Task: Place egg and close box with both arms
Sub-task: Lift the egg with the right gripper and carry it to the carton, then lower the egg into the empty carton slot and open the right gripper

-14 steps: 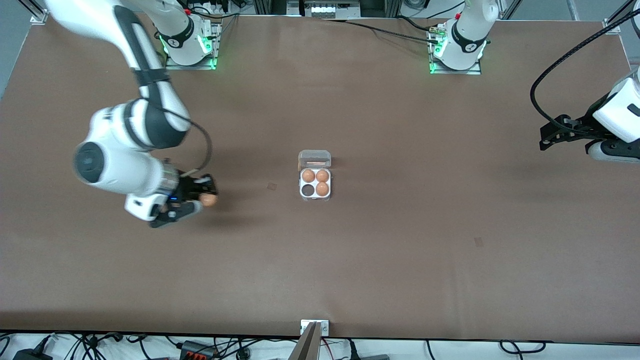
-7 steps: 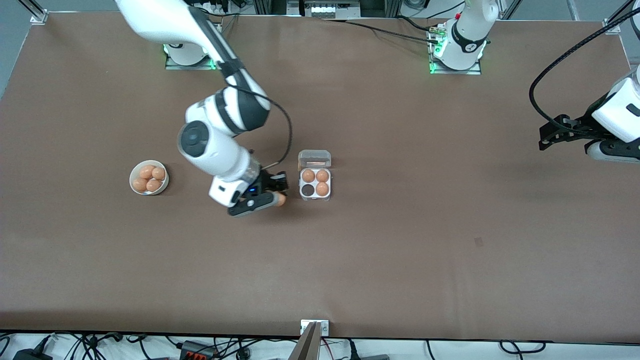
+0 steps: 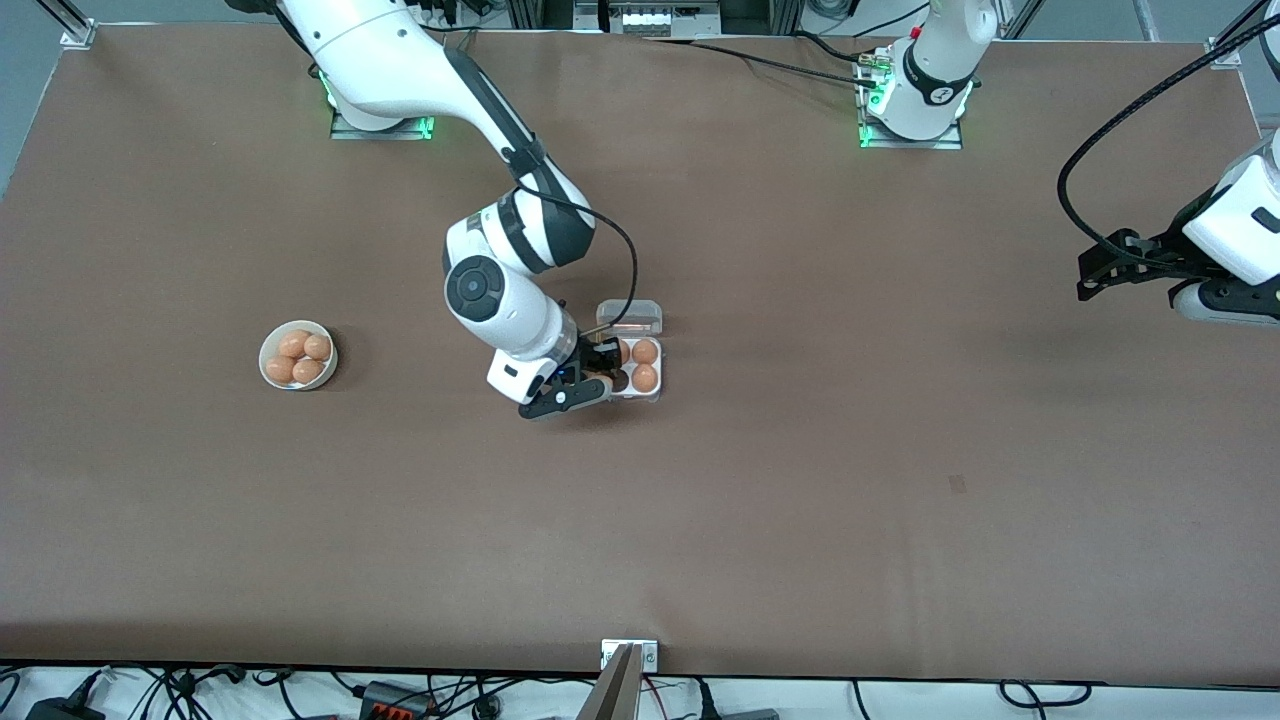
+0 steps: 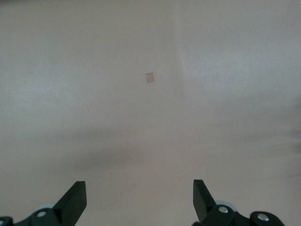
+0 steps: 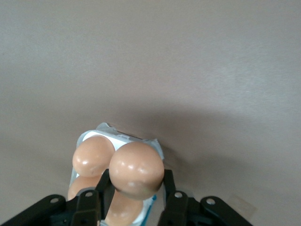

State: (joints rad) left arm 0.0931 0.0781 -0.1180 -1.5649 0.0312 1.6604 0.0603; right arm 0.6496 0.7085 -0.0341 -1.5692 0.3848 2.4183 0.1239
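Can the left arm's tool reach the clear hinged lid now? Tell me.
Probably yes: the left tool hangs open at its end of the table, nothing between; only the right tool, holding a brown egg, crowds the clear hinged lid.

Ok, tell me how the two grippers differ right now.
The right gripper is shut on an egg over the box; the left gripper is open and holds nothing. The right gripper is at the table's middle; the left gripper waits at the left arm's end. Both are black, two-fingered.
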